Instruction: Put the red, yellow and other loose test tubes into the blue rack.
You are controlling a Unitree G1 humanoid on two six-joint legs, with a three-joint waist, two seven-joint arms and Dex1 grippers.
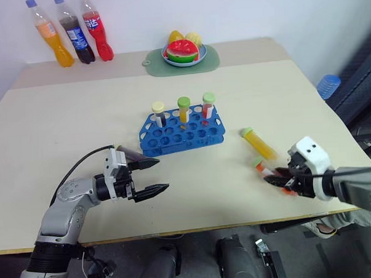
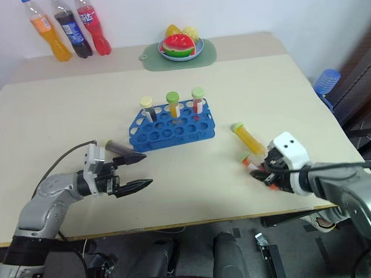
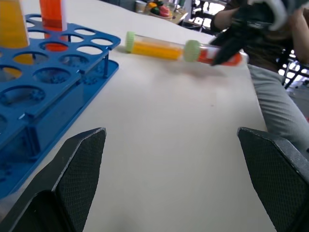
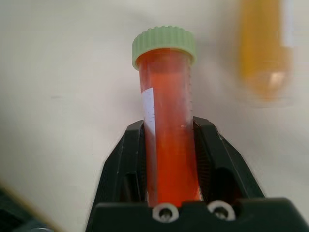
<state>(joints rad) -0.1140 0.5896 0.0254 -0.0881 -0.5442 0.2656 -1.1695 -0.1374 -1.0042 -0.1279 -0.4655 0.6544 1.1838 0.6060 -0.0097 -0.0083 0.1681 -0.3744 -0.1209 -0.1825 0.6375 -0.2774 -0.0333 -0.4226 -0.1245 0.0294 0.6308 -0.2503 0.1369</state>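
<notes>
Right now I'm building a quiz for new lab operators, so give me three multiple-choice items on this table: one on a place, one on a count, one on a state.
1. Where does the loose yellow tube lie?
A. on the table to the right of the blue rack
B. inside the rack
C. beside the soda bottles

2. How many tubes stand in the rack?
A. one
B. three
C. five

3. How does the left gripper stand?
A. shut on a tube
B. shut and empty
C. open and empty

Answers:
1 A: the yellow tube rests flat on the tabletop between the rack and the right gripper.
2 B: three capped tubes rise from the rack's back row.
3 C: its two fingers are spread wide with bare table between them in the left wrist view, while the red tube sits between the other gripper's fingers.
</notes>
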